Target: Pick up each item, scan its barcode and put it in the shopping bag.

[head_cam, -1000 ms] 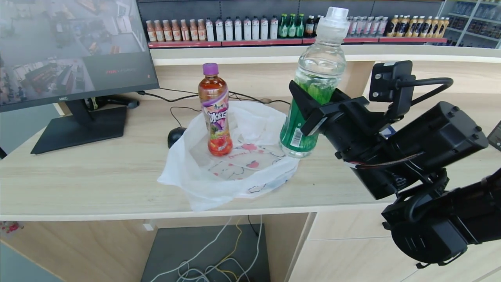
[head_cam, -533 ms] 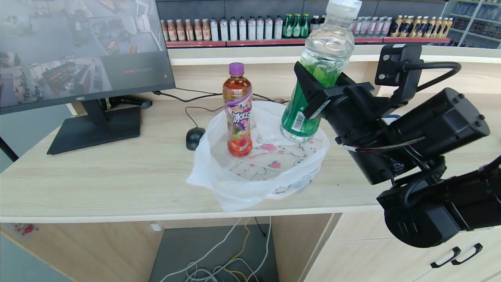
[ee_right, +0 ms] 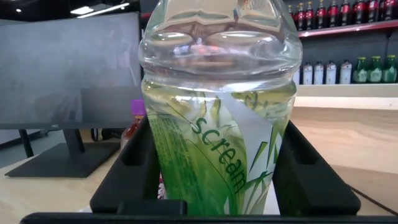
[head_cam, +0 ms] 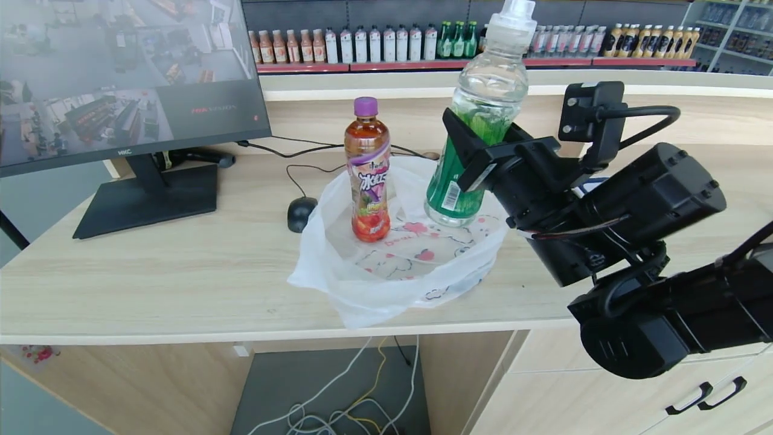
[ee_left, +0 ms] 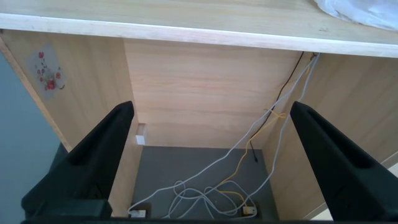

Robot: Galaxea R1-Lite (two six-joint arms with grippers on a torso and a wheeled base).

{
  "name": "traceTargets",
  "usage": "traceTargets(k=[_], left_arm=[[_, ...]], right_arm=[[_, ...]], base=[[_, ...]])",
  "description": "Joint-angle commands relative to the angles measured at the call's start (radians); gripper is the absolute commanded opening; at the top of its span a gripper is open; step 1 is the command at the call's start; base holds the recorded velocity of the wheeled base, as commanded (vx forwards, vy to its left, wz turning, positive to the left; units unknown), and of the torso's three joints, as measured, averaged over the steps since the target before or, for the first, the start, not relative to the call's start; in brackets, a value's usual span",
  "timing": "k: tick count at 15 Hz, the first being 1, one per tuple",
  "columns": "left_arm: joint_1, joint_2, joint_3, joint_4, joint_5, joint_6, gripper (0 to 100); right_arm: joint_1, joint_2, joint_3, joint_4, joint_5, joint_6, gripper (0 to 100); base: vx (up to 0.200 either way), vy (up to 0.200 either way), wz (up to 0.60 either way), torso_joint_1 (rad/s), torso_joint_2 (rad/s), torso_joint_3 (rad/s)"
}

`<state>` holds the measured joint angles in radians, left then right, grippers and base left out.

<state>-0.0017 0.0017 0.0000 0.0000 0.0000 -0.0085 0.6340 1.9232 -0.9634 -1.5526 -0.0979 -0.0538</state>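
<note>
So, one down, purple-capped bottle (head_cam: 366,169) standing in the bag (head_cam: 374,296) on the tabletop (head_cam: 151,272), the right tool (head_cam: 474,160) clamped on the green-labelled bottle (head_cam: 490,103) over the bag's right side, not yet dropped in, left tool (ee_left: 211,106) spread apart in front of the tabletop

Right gripper (head_cam: 468,154), clamped on the green-labelled bottle (head_cam: 490,96): carried left from the right edge of the shopping bag (head_cam: 386,290) to a place over the bag's far right part. It is now nearer the purple-capped tea bottle (head_cam: 366,175) standing inside the bag. Last half second: bottle and gripper shifted a little further left and slightly lower, the bottle's base coming down toward the printed bag floor, with the right arm behind the gripper drawn left and down with it.
</note>
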Motion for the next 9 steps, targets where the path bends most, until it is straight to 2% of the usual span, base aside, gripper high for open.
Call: traceTargets(k=[1, 9], left_arm=[[0.0, 0.0, 0.0, 0.0, 0.0, -0.001, 100], [0.0, 0.0, 0.0, 0.0, 0.0, -0.001, 100]], right_arm=[[-0.013, 0.019, -0.014, 0.045, -0.002, 0.0, 0], [-0.022, 0.129, -0.138, 0.146, 0.0, 0.003, 0]], base=[[0.0, 0.0, 0.0, 0.0, 0.0, 0.0], [0.0, 0.0, 0.0, 0.0, 0.0, 0.0]])
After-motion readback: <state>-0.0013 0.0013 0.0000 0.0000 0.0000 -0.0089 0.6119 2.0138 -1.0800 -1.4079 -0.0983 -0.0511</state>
